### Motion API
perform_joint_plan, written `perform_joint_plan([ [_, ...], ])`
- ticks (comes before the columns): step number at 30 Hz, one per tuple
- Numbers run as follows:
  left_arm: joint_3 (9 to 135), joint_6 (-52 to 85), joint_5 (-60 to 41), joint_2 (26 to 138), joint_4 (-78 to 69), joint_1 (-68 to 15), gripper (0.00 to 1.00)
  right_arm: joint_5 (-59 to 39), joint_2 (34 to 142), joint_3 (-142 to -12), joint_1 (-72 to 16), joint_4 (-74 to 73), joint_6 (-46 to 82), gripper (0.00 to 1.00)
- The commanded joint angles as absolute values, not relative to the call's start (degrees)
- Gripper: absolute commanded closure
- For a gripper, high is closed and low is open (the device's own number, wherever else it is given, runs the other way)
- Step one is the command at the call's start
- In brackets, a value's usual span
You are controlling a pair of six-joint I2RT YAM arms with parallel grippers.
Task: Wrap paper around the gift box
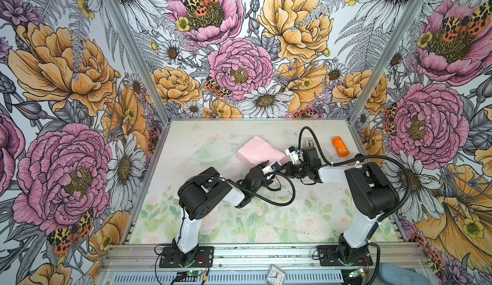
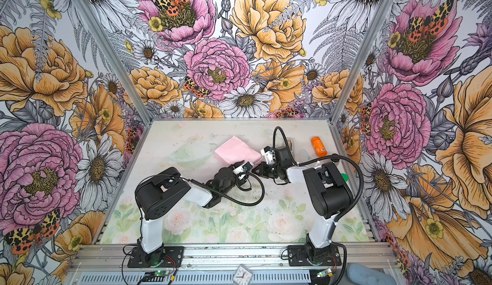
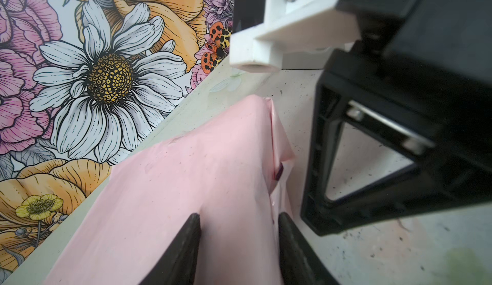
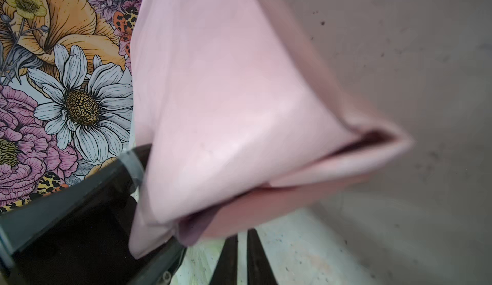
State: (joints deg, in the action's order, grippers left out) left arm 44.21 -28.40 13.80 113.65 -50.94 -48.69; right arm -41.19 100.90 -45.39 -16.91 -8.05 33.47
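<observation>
Left wrist: left claw (image 3: 239, 217) (jaws midway) clamps paper (image 3: 186, 177); right claw (image 4: 241, 237) nearly closed.

top views: stereo pair high above the arm bases (image 1: 186, 255), facing down and forward, whole table (image 1: 202, 137) in both | left wrist: close over the paper (image 3: 173, 190), low angle | right wrist: nearer, blurred | shared: paper, table

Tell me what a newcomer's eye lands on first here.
Loud floral walls surround everything. On the table, the pale pink paper forms a bundle, held by the left pincer. An orange bottle lies near the far right corner.
</observation>
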Motion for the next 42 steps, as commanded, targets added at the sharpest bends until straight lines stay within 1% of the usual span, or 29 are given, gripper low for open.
perform_joint_plan([
  [1, 40.9, -23.4, 8.4, 119.4, -33.7, -49.9, 0.52, -40.3, 95.5, -43.6, -16.7, -9.5, 33.4, 0.89],
  [6, 41.0, -23.3, 8.4, 119.4, -33.7, -49.9, 0.52, -40.3, 92.8, -42.4, -17.2, -11.0, 35.2, 0.93],
  [10, 40.9, -23.4, 8.4, 119.3, -33.6, -49.9, 0.52, -40.8, 93.2, -43.0, -17.7, -13.7, 36.9, 0.95],
  [18, 41.1, -23.4, 8.4, 119.3, -33.7, -49.9, 0.52, -41.5, 95.1, -46.8, -19.0, -13.6, 37.3, 0.98],
  [26, 41.0, -23.4, 8.4, 119.3, -33.6, -49.9, 0.52, -40.2, 95.8, -50.1, -19.0, -13.2, 36.6, 0.97],
  [29, 41.0, -23.4, 8.3, 119.3, -33.6, -49.9, 0.52, -38.7, 95.0, -50.9, -18.8, -11.3, 35.8, 0.92],
  [31, 41.0, -23.4, 8.4, 119.2, -33.6, -49.8, 0.52, -38.3, 94.2, -50.4, -18.4, -9.9, 35.0, 0.89],
  [33, 41.0, -23.5, 8.4, 119.2, -33.6, -49.9, 0.52, -38.1, 93.1, -48.7, -18.1, -9.7, 34.9, 0.88],
  [38, 41.1, -23.4, 8.4, 119.3, -33.6, -49.8, 0.52, -37.8, 91.6, -43.5, -18.2, -10.0, 35.3, 0.93],
  [42, 41.1, -23.3, 8.4, 119.3, -33.7, -49.8, 0.52, -37.4, 92.7, -41.2, -18.4, -11.9, 36.2, 0.96],
])
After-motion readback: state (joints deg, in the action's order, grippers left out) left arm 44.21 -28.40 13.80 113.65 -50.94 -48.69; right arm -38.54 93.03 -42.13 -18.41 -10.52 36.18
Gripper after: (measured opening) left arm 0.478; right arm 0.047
